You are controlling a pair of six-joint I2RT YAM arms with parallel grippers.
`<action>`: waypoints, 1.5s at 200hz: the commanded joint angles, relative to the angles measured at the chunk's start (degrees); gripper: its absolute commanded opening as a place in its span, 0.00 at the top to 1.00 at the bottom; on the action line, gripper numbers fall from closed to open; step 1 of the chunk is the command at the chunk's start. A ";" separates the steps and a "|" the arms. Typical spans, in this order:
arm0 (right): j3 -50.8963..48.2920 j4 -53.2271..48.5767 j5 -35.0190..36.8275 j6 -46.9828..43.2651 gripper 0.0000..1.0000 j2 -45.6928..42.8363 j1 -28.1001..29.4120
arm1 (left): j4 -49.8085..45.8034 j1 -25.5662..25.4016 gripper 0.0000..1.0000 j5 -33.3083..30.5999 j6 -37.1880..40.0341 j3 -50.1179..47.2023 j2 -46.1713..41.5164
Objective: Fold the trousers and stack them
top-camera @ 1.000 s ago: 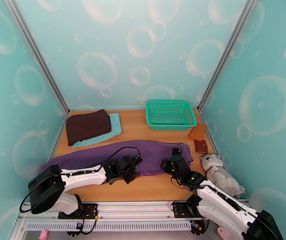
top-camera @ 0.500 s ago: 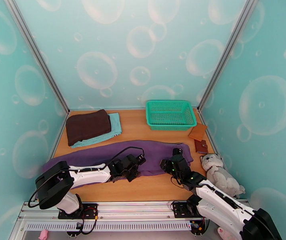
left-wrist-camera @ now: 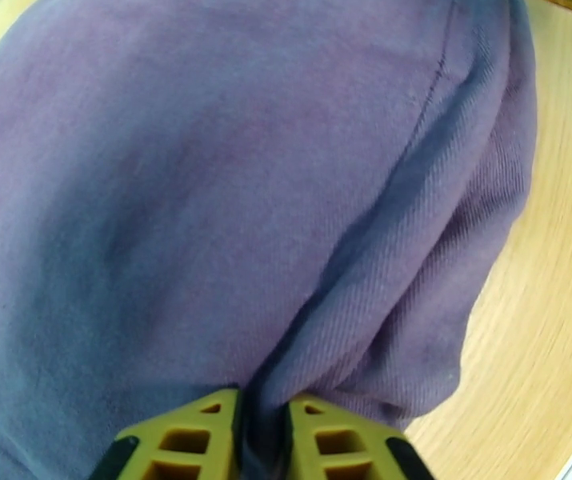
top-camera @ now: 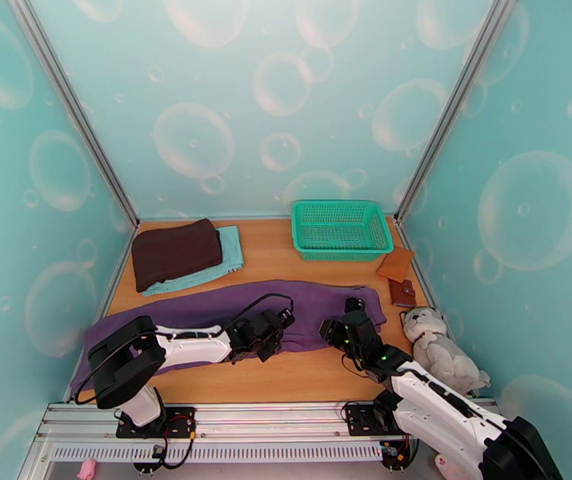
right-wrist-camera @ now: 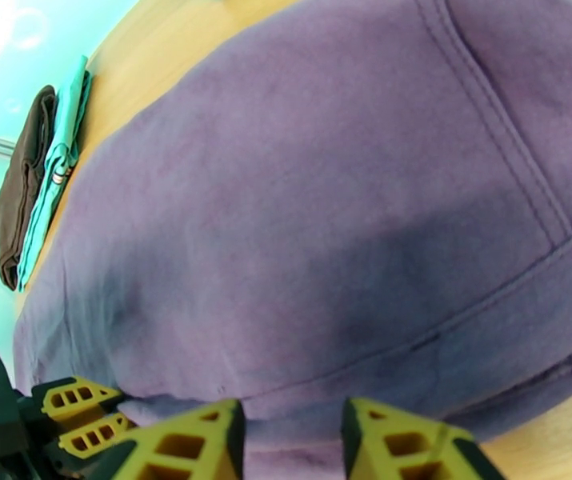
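trousers (top-camera: 302, 307) lie full length across table's near half, unfolded | left gripper (left-wrist-camera: 260, 430) pinches near hem | right gripper (right-wrist-camera: 292, 446) parted astride hem | folding, stacking remain

You have the purple trousers (top-camera: 206, 310) lying flat and stretched sideways across the table's middle, waistband end to your right, legs running left to the table's edge, near hem bunched into a ridge.
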 commanded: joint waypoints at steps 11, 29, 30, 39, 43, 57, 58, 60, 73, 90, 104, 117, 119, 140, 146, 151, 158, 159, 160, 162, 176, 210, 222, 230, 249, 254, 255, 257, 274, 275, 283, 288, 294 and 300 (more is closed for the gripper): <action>-1.20 3.07 -1.12 0.07 0.61 0.74 -0.15 | 2.78 -0.62 1.00 -1.51 -0.64 -1.12 -4.61; -1.21 3.28 -1.12 0.00 0.61 0.72 -0.16 | 2.57 -0.61 1.00 -1.07 -0.96 -1.22 -5.99; -1.21 3.27 -1.12 0.01 0.61 0.73 -0.09 | 2.55 -0.62 1.00 -1.07 -0.99 -1.22 -6.07; -1.20 3.19 -0.88 -0.02 0.61 0.45 -0.10 | 2.07 -0.66 1.00 -0.74 -1.25 -1.05 -6.80; -1.20 3.13 -0.70 0.00 0.61 0.22 -0.05 | 1.87 -0.84 1.00 -0.56 -1.34 -0.96 -7.16; -1.42 2.91 0.25 0.02 0.61 -0.47 -0.12 | 1.28 -1.34 1.00 -0.38 -1.49 -0.85 -8.54; -1.45 2.91 0.31 0.03 0.61 -0.52 -0.11 | 1.20 -1.43 1.00 -0.29 -1.47 -0.86 -8.61; -1.46 2.84 0.44 0.09 0.61 -0.62 -0.19 | 1.03 -1.52 1.00 -0.22 -1.48 -0.75 -8.87; -1.56 2.32 1.77 0.58 0.61 -1.43 -0.26 | -0.59 -2.24 1.00 0.50 -1.54 -0.29 -9.92; -1.48 1.80 2.60 0.75 0.61 -2.29 -0.28 | -3.98 -3.90 1.00 0.23 -2.13 0.84 -11.02; -1.04 0.95 3.13 0.65 0.61 -2.67 -0.32 | -7.46 -5.81 1.00 -0.77 -2.99 2.25 -11.92; -0.56 0.08 3.79 0.56 0.61 -3.22 -0.30 | -10.75 -7.73 1.00 -1.91 -4.27 2.30 -12.96; -0.51 -0.11 3.86 0.51 0.61 -3.28 -0.33 | -11.10 -7.93 1.00 -2.12 -4.55 3.09 -13.12; -0.42 -0.09 4.40 -0.04 0.61 -4.07 -0.30 | -13.69 -8.72 1.00 -1.15 -6.73 3.50 -13.56; -0.37 -0.03 4.71 -0.26 0.61 -4.10 -0.30 | -13.77 -8.72 1.00 -0.98 -7.08 3.09 -13.22; -0.33 0.07 4.84 -0.44 0.61 -4.08 -0.36 | -13.52 -8.72 1.00 -0.86 -7.30 2.92 -12.75; -0.17 0.33 4.99 -0.75 0.61 -3.95 -0.41 | -13.23 -8.72 1.00 -0.65 -7.47 1.84 -12.08; -0.16 0.34 5.01 -0.80 0.61 -3.89 -0.43 | -13.22 -8.72 1.00 -0.68 -7.50 1.68 -11.97; -0.15 0.35 5.06 -0.78 0.61 -3.81 -0.49 | -13.17 -8.72 1.00 -0.70 -7.51 1.51 -11.87; -0.04 0.42 5.17 -0.84 0.61 -3.71 -0.53 | -13.13 -8.72 1.00 -0.83 -7.65 1.38 -11.64; 0.44 0.91 5.50 -1.54 0.61 -2.88 -0.58 | -12.79 -8.72 1.00 -1.22 -8.13 0.58 -10.72; 1.31 2.96 4.17 -3.09 0.61 0.23 -0.71 | -10.30 -8.72 0.82 5.93 -7.69 -1.89 -11.00; 1.51 5.38 3.55 -3.38 0.61 0.72 -0.88 | -10.84 -8.56 0.81 7.89 -7.82 -2.45 -10.57; 1.97 7.31 3.34 -3.92 0.61 1.29 -1.02 | -10.92 -8.42 0.81 8.50 -7.80 -2.66 -10.58; 4.59 11.23 2.52 -6.05 0.61 4.90 -1.63 | -8.83 -7.17 0.75 8.33 -7.09 -3.60 -13.38; 5.50 12.31 1.94 -6.69 0.61 6.46 -1.99 | -7.45 -6.38 0.73 8.37 -6.84 -3.94 -14.77; 5.66 12.53 1.77 -6.85 0.60 6.77 -2.10 | -7.21 -6.38 0.73 8.44 -6.83 -4.20 -15.03; 5.92 12.94 1.42 -7.08 0.60 7.51 -2.23 | -6.57 -6.01 0.72 8.49 -6.77 -4.31 -15.75; 8.72 17.70 -2.74 -8.09 0.60 14.01 -3.60 | -1.30 -1.36 0.60 5.05 -9.18 -5.86 -20.84; 8.85 17.86 -3.07 -8.08 0.60 14.41 -3.74 | -0.97 -1.00 0.58 4.76 -9.58 -6.09 -21.05; 9.61 20.86 -5.68 -7.63 0.60 17.39 -4.33 | 1.26 2.94 0.54 3.79 -12.55 -6.93 -22.63; 9.95 23.15 -7.55 -7.11 0.61 18.93 -4.60 | 1.94 5.99 0.54 4.40 -14.83 -7.33 -23.08; 10.33 24.88 -9.32 -6.44 0.61 21.65 -4.58 | 1.97 9.54 0.54 5.18 -18.14 -7.53 -23.35; 10.69 26.41 -10.69 -5.57 0.60 23.88 -4.58 | 1.50 13.27 0.54 5.59 -21.56 -7.85 -23.29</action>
